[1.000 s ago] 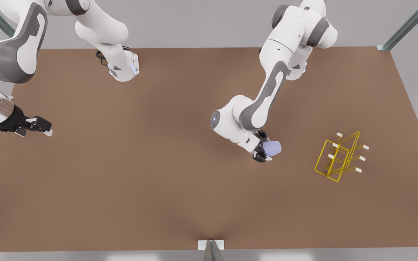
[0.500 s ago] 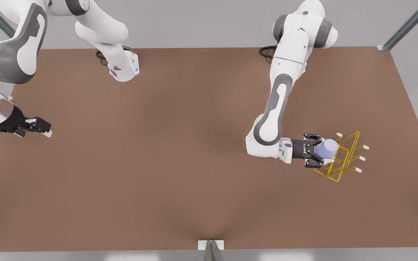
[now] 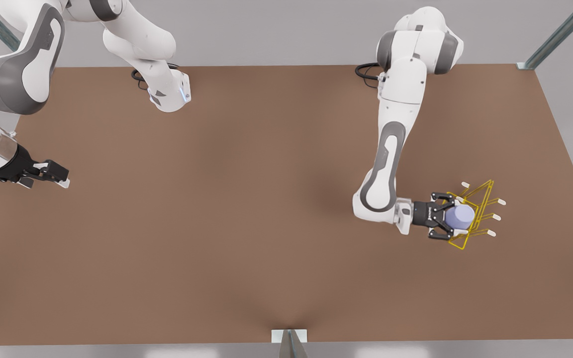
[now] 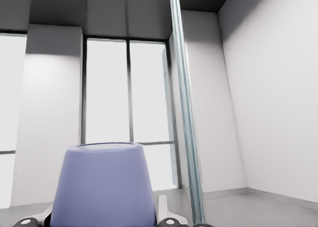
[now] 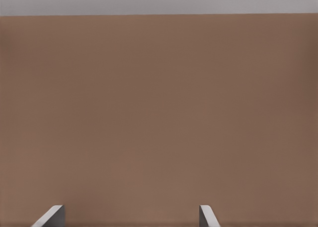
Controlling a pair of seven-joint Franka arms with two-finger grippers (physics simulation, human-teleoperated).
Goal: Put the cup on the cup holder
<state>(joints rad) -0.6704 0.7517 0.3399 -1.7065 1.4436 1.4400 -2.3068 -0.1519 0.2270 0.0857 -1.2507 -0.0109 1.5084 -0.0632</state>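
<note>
The lavender-blue cup [image 3: 460, 217] is clamped in my left gripper [image 3: 449, 217], which is shut on it at the front view's right. The cup hangs over the near side of the yellow wire cup holder [image 3: 485, 198], among its white-tipped prongs; I cannot tell whether it touches one. Its closed base points toward the front camera. In the left wrist view the cup [image 4: 102, 185] stands between the fingers [image 4: 166, 214]. My right gripper [image 3: 60, 178] waits open at the table's edge on the front view's left, its fingertips [image 5: 52, 216] wide apart over bare table.
The brown table [image 3: 246, 209] spreads between the two arms. Both arm bases stand along its far edge. A small white bracket [image 3: 289, 335] sits at the middle of the near edge. A metal post [image 4: 186, 117] rises beside the cup in the left wrist view.
My left arm swung toward the front view's right, carrying the cup from mid-table onto the rack, then eased a little lower over it. The right arm barely shifted.
</note>
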